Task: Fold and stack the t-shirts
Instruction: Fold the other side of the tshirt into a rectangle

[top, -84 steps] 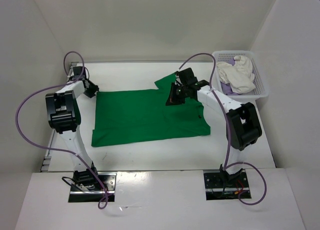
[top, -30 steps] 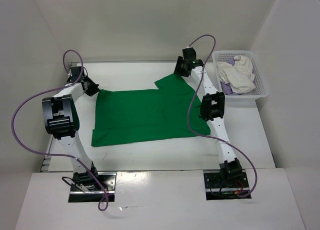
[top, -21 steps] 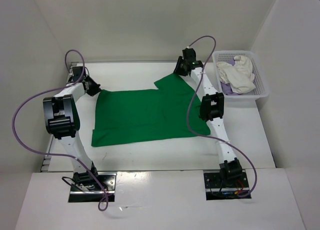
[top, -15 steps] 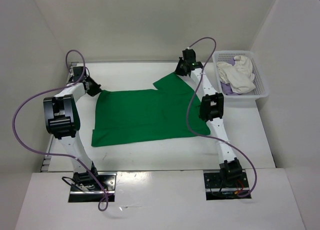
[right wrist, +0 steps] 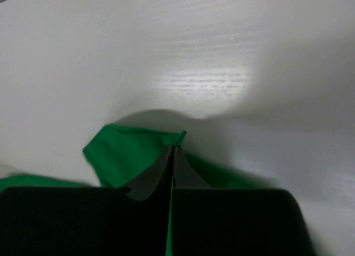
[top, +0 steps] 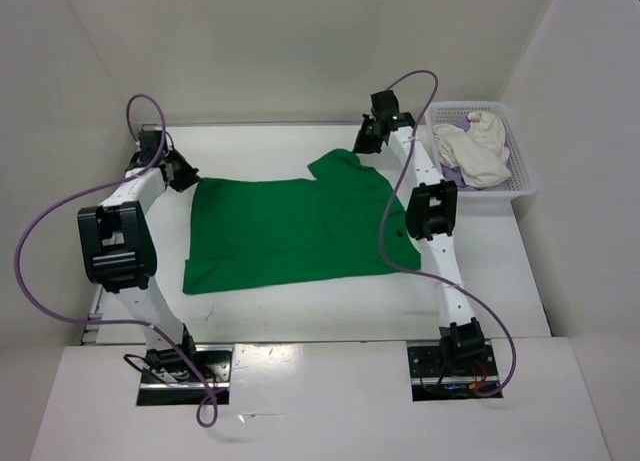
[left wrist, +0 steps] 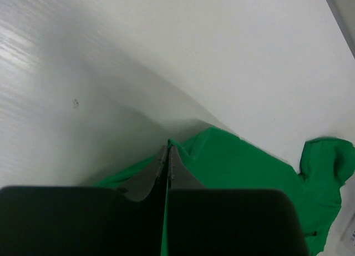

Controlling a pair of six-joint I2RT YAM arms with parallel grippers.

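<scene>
L fingers (left wrist: 148,181) were pressed together on a thin bit of the green t-shirt (top: 300,231), at its far-left corner, w/ only a sliver of cloth showing past the tips in the left wrist view. R fingers (right wrist: 148,179) were likewise shut on a small peak of the same shirt at its far-right end, by the sleeve. How deep the cloth sat between either pair couldn't be told, probably just the edge. Beyond both pinches the shirt lay spread mostly flat across the desk (top: 260,146), centre of the work area, near edge toward the arm bases. The white t-shirt (top: 478,149) and lavender t-shirt (top: 452,177) sat bunched in the basket (top: 527,186) at the far right, neither folded. Main risks, as a judgement: w/ such shallow bites a corner could slip out once the cloth's weight and desk friction load it, dropping one side and leaving a skewed fold. If the two arms didn't move evenly the far edge would twist. Also the R arm reached over the shirt's right side, so its links or cable might snag and drag the cloth when pulling back toward the near edge.
</scene>
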